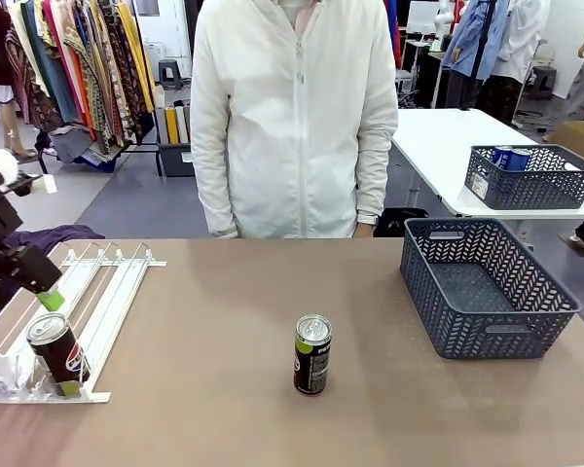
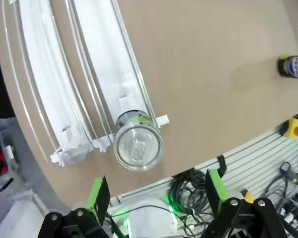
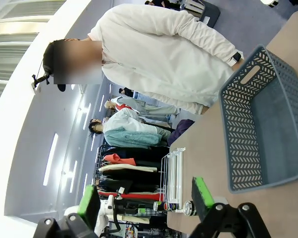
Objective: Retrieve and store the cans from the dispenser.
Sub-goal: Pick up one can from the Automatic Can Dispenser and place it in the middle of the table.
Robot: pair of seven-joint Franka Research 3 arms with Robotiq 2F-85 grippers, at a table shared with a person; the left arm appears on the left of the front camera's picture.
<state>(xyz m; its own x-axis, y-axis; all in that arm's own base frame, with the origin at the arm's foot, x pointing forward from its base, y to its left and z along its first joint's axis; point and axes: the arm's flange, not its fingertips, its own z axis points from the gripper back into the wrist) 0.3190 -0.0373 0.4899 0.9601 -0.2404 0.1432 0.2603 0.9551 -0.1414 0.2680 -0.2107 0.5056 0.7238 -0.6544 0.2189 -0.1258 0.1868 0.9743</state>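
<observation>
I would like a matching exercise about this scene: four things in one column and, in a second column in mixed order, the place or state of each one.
Things:
1. upright can
2. leaning can
3. grey basket
4. left gripper

Places or states:
A. open, hovering over a can's silver top
B. at the low end of a dispenser lane
C. on the bare table, near its middle
D. on the table, toward the robot's right

Pairs: 1-C, 2-B, 3-D, 4-A
</observation>
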